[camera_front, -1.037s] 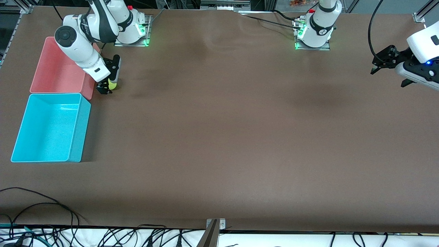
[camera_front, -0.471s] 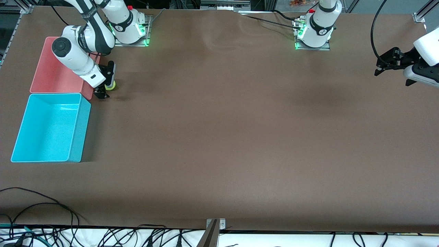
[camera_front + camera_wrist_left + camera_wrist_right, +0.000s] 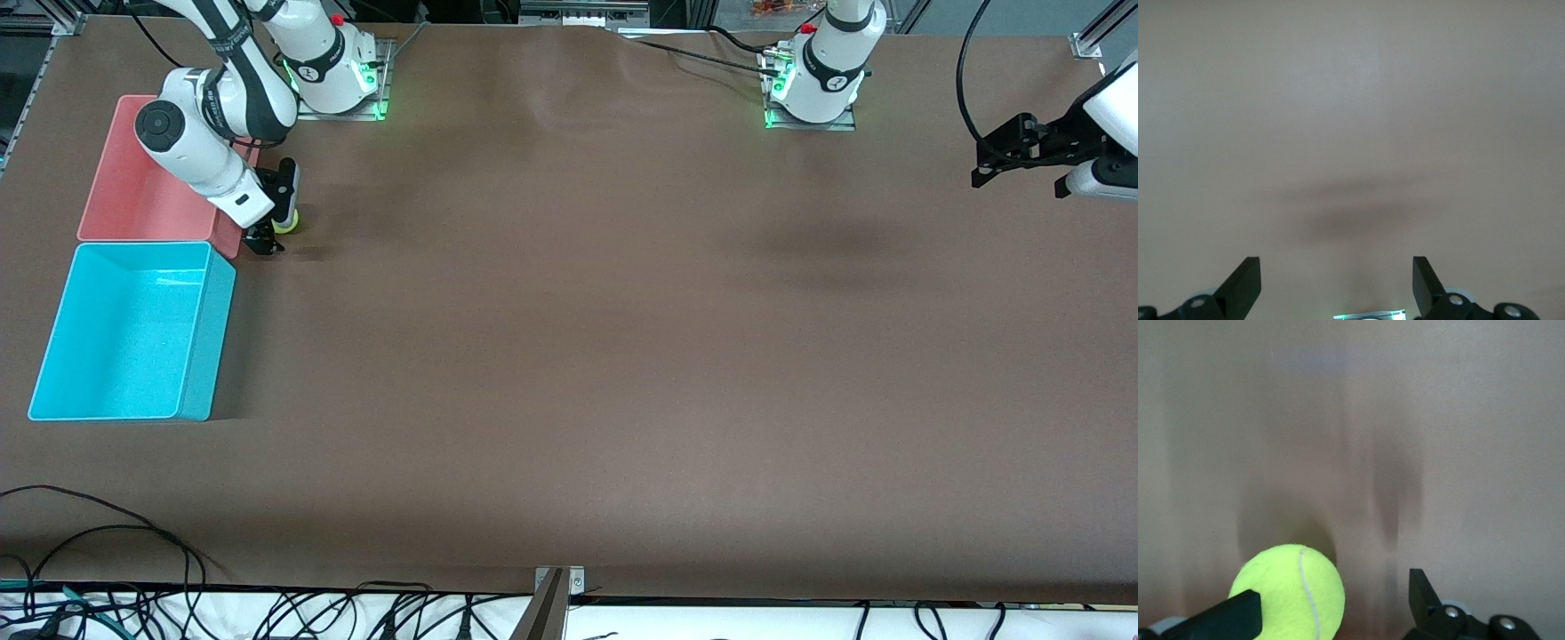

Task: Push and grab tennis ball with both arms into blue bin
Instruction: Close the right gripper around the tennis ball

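Right gripper (image 3: 269,227): low at the table beside the pink rectangular plastic tub (image 3: 142,182), jaws spread wide, gripping nothing — one finger (image 3: 1221,620) touches the ball.
Tennis ball (image 3: 285,223): small fuzzy yellow-green ball with a curved seam, on the brown table (image 3: 605,338) between the right gripper's fingers, off to one side of the gap.
Blue bin (image 3: 53,342): bright cyan rectangular plastic tub, nearer the front camera than the pink tub, touching it.
Left gripper (image 3: 978,169): up over the left arm's end of the table, waiting — jaws wide, nothing held.
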Available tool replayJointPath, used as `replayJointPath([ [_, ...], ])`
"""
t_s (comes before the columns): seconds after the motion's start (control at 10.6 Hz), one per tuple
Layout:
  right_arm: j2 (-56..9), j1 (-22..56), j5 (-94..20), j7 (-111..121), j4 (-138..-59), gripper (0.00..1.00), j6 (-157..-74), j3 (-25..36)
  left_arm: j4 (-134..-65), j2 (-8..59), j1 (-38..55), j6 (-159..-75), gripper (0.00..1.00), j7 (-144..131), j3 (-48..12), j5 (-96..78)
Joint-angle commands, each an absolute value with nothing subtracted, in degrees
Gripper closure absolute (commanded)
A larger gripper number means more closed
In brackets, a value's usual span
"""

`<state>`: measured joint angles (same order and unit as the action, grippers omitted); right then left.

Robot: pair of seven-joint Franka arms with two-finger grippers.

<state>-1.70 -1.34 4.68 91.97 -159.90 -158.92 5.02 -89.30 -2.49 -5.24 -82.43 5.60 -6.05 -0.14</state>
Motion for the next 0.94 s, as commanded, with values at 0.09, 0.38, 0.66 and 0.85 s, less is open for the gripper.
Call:
replayJointPath([
  [0.09,-0.7,-1.4,4.5,90.9,-161.3,0.00,-157.2,5.9,-90.2,-4.6,-5.4,-81.7,0.00,0.4,-5.9,-1.8],
  [0.38,-0.1,-1.3,4.6,88.9,-159.8,0.00,-155.0,5.8,-90.2,-5.2,-5.4,-81.7,0.00,0.5,-6.1,-1.8],
  [0.66,0.6,-1.3,4.6,86.9,-155.8,0.00,-147.0,5.4,-88.7,-3.2,-2.7,-81.7,0.00,0.2,-4.8,-1.9],
  [0.85,0.3,-1.3,4.5,86.9,-155.8,0.00,-147.0,5.4,-88.3,-2.9,4.3,-81.7,0.00,0.4,3.4,-2.3],
])
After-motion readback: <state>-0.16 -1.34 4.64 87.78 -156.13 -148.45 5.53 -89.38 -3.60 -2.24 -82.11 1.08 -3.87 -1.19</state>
